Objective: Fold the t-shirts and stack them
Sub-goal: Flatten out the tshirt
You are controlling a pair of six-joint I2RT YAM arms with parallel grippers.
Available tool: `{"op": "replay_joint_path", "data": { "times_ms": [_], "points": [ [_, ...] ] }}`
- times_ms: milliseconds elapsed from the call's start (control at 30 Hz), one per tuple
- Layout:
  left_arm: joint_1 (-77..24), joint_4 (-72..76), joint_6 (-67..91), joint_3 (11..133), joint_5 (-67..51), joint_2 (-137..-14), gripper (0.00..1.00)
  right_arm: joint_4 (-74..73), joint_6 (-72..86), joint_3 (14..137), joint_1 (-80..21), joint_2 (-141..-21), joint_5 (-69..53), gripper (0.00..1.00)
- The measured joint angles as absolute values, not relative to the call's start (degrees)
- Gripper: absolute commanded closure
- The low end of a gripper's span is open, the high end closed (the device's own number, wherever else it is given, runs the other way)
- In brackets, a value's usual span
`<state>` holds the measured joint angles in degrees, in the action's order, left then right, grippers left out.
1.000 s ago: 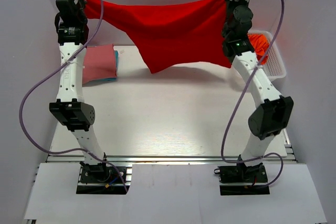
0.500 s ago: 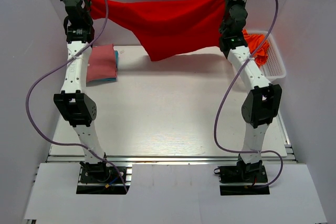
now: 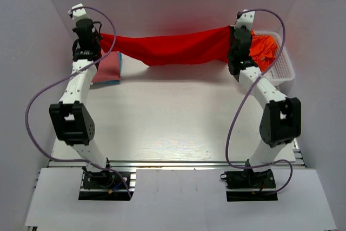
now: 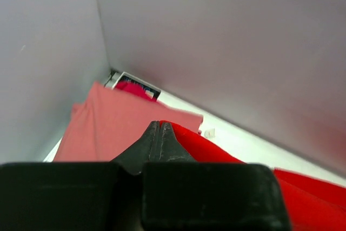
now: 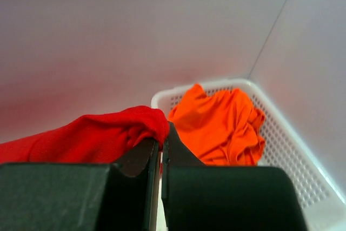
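Now, from the top camera, we see the red shirt point(image 3: 173, 50) held up like a long rope, to the left of the basket point(image 3: 286, 68). The left gripper point(image 3: 101, 40) pinches one end, far to the left of the basket. The right gripper point(image 3: 233, 31) pinches the other end, just beside the basket's left rim. The middle of the shirt sags only a little. A folded pink shirt point(image 3: 107, 66) lies well to the left of the basket, on top of a blue shirt point(image 3: 110, 81). The orange shirts point(image 3: 264, 50) sit bunched up inside the basket.

From the left wrist camera, the two fingers are pressed tight together with red cloth caught between them. The pink shirt lies flat just past the tips.

From the right wrist camera, those fingers are squeezed close too, with a lump of red cloth gripped at the tips. The basket with its orange shirts is right behind them.

We think the step in hand is spreading the red shirt so it can lie flat for folding. None of it looks folded yet. Next, we think both arms need to come down together and pull toward the near side, away from the basket. They should keep the cloth stretched so it lands smooth. They should also keep it off the pink shirt and out of the basket, and let go only once it lies flat.
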<state>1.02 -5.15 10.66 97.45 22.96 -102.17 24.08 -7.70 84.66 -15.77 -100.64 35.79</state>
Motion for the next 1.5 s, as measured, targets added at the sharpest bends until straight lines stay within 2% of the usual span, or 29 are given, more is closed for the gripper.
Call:
{"op": "replay_joint_path", "data": {
  "times_ms": [233,400,833,1233,1267,1300,1333,1367,1500],
  "points": [
    [1.0,-5.8,14.1,83.2,23.3,-88.2,1.00,17.8,-0.7,74.0,-15.8,-89.4,32.5,1.00],
    [1.0,-7.9,15.9,76.6,22.4,-82.9,1.00,9.4,4.6,68.7,-15.8,-83.7,30.2,1.00],
    [1.0,-19.9,21.4,60.4,16.4,-74.3,1.00,-11.0,17.3,51.0,-15.8,-72.4,23.9,1.00],
    [1.1,-26.8,29.6,48.0,18.0,-71.9,1.00,-19.2,25.2,39.5,-15.7,-70.7,21.4,0.99],
    [1.1,-27.4,30.3,47.6,18.5,-72.1,0.95,-19.4,25.6,38.6,-15.7,-70.8,20.9,0.83],
    [1.1,-28.1,31.1,47.3,19.2,-72.1,0.77,-19.8,26.5,37.8,-15.7,-71.1,20.7,0.74],
    [1.1,-28.8,31.7,47.2,19.6,-72.3,0.52,-20.5,27.0,37.5,-15.7,-71.7,20.7,0.65],
    [1.1,-29.2,32.1,47.2,20.1,-72.5,0.01,-21.1,27.3,37.5,-15.7,-72.4,20.8,0.54],
    [1.1,-31.5,34.2,48.3,20.7,-74.0,0.00,-23.2,28.0,38.9,-15.8,-75.0,21.5,0.36]
  ]
}}
